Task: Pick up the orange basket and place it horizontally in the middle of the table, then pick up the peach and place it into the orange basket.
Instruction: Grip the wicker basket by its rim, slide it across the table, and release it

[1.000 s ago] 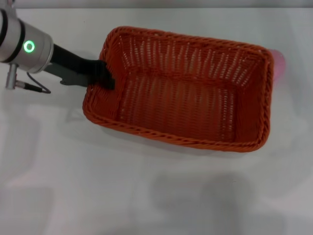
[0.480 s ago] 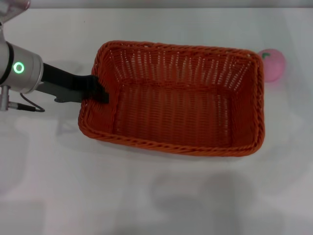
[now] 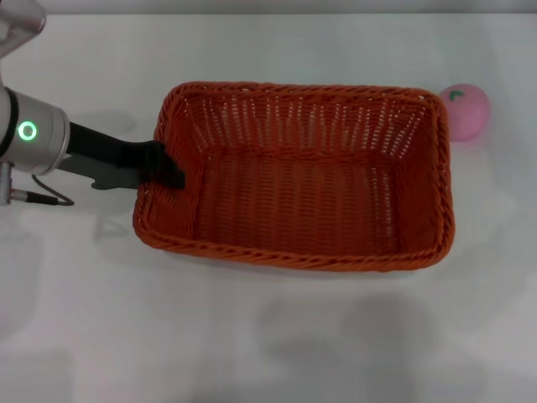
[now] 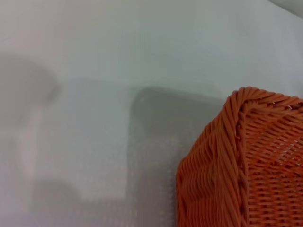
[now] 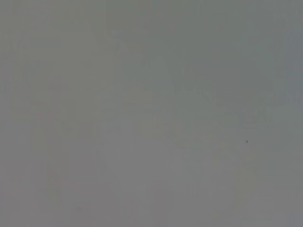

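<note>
My left gripper is clamped on the orange basket, level mid-table; next, let go, then fetch the peach near the far-right corner.

You're looking at a plain white bench filling nearly the whole view, smooth and unmarked, with soft grey shadows across its near side under even, diffuse light

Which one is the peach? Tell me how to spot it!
Find the big orange basket in the middle of the white table. Just past its far right corner, outside it, sits the peach. It is a small round pink ball with a tiny green leaf mark, the only pink thing there.
</note>
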Robot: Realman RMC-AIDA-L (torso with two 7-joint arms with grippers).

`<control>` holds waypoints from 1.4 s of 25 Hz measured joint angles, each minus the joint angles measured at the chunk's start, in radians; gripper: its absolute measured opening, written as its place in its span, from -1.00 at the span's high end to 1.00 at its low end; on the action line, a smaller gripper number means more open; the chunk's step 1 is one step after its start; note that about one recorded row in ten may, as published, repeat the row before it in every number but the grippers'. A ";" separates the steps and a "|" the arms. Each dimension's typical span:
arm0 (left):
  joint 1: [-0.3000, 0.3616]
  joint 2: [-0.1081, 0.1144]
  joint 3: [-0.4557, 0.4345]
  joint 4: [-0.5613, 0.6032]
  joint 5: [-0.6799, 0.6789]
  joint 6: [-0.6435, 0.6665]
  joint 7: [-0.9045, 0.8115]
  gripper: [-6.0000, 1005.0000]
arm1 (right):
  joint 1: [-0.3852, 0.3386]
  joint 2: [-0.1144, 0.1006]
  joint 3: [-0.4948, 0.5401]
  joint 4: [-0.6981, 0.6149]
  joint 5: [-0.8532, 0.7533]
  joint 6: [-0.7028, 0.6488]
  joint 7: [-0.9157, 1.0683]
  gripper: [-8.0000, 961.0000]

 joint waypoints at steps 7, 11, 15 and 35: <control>0.020 0.000 0.004 0.003 -0.011 -0.012 0.000 0.73 | 0.004 0.000 0.000 -0.002 0.000 -0.001 0.000 -0.78; 0.029 0.001 0.014 0.004 -0.026 -0.009 0.000 0.73 | 0.008 -0.002 0.000 -0.002 0.000 -0.001 0.000 -0.79; 0.029 0.003 0.025 0.006 -0.023 -0.014 -0.007 0.73 | 0.010 -0.003 0.000 -0.002 0.000 -0.003 0.000 -0.78; 0.031 0.000 0.039 0.008 -0.052 -0.027 -0.019 0.56 | 0.005 -0.016 -0.003 -0.002 0.000 -0.015 0.000 -0.79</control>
